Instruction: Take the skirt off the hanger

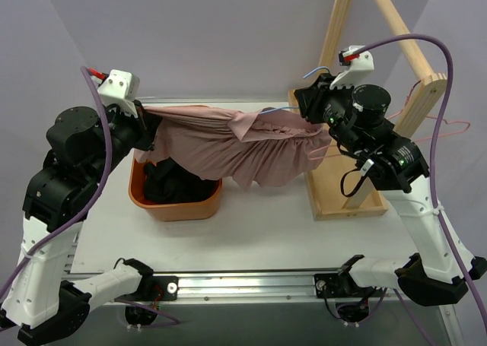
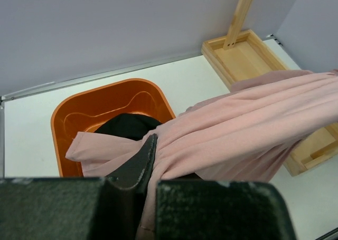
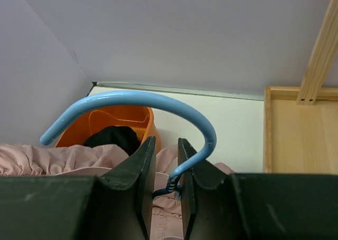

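A pink skirt (image 1: 236, 144) hangs stretched between my two grippers above the table. My left gripper (image 1: 144, 118) is shut on the skirt's left end, seen in the left wrist view as pink cloth (image 2: 237, 129) pinched at the fingers (image 2: 140, 163). My right gripper (image 1: 308, 106) is shut on the twisted neck of the blue wire hanger (image 3: 158, 100), whose hook curves up over the fingers (image 3: 142, 166). The hanger's arms are partly hidden under the cloth. Pink cloth (image 3: 47, 158) lies below the jaws in the right wrist view.
An orange bin (image 1: 179, 198) with dark clothes (image 1: 171, 180) stands under the skirt's left half. A wooden rack with tray base (image 1: 346, 198) and slanted posts (image 1: 411, 53) stands at the right. A pink wire hanger (image 1: 449, 129) hangs behind it.
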